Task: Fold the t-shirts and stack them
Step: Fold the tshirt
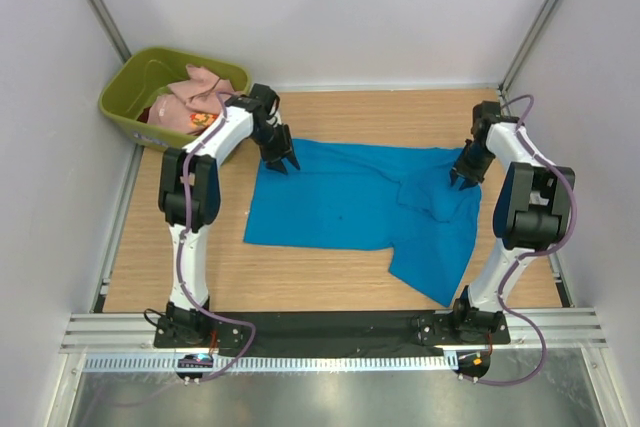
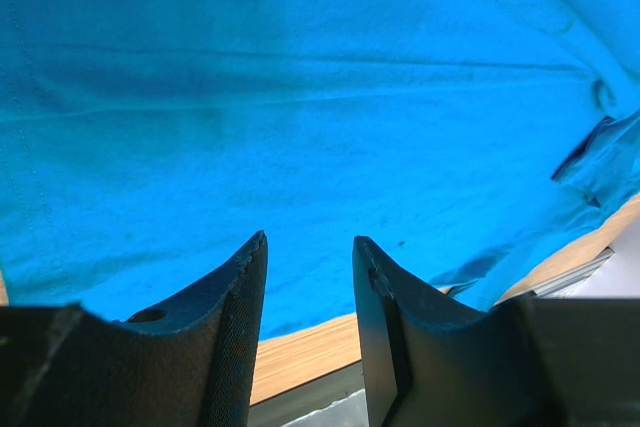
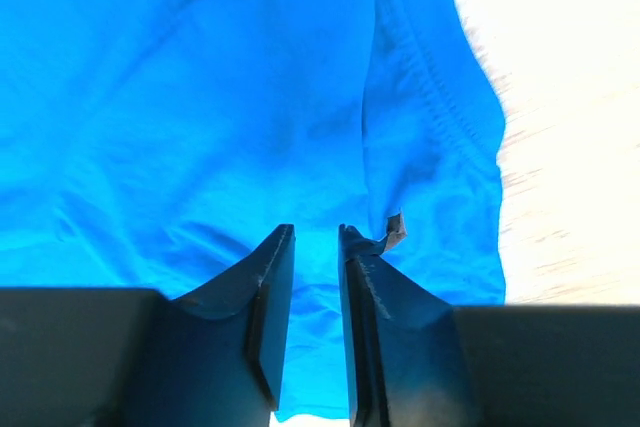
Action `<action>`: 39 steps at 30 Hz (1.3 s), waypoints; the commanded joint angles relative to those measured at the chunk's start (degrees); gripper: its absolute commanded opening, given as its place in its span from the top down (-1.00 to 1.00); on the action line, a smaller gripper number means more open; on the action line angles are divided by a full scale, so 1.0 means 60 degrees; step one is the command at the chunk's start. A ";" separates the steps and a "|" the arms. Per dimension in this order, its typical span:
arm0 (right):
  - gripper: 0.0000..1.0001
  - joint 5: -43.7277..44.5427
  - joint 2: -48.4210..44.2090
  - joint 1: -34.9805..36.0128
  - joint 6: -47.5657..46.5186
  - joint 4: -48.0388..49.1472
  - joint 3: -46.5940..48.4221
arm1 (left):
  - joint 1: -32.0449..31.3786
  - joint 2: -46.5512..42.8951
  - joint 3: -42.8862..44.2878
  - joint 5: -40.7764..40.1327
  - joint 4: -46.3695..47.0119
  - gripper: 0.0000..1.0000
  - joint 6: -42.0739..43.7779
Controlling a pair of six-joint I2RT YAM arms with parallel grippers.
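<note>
– Left claw [image 1: 281, 164] first: how wide, holding what?
– Jaws clearly apart, nothing between them. Poised low over the far left corner of the blue t-shirt [image 1: 350, 202], with bare wood of the table [image 1: 300, 282] just past the hem.
– Further left?
– Olive-green tub [image 1: 118, 99] in the far left corner. Pink t-shirt [image 1: 195, 90] and red-orange patterned t-shirt [image 1: 203, 121] heaped inside, not yet folded.
– Lie of the blue one?
– Spread across the middle of the table, mostly flat. Rumpled on the right, with one sleeve trailing toward the near right.
– Right claw [image 1: 463, 179]?
– Jaws only narrowly parted, low at the far right edge near the collar. No cloth seen pinched between them. Small grey fleck at one fingertip, nature unclear.
– Risks from here?
– Probably uneven grabs. Left claw closing on a single layer or on bare wood. Right claw catching the collar and dragging it. Likely outcome: a skewed fold, with creases pressed in on the rumpled right side.
</note>
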 commanded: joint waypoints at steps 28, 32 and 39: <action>0.01 0.0003 0.3655 -0.1071 -0.0147 0.0576 0.5155 | -0.3572 0.2667 0.2011 0.2752 0.4597 0.03 -0.2389; 0.02 -0.0216 0.3714 -0.1086 -0.0441 0.0855 0.5008 | -0.3763 0.2946 0.1996 0.2942 0.4992 0.01 -0.2755; 0.07 -0.0201 0.3948 -0.1246 -0.0485 0.0971 0.4906 | -0.4085 0.2976 0.1674 0.3133 0.5813 0.16 -0.3386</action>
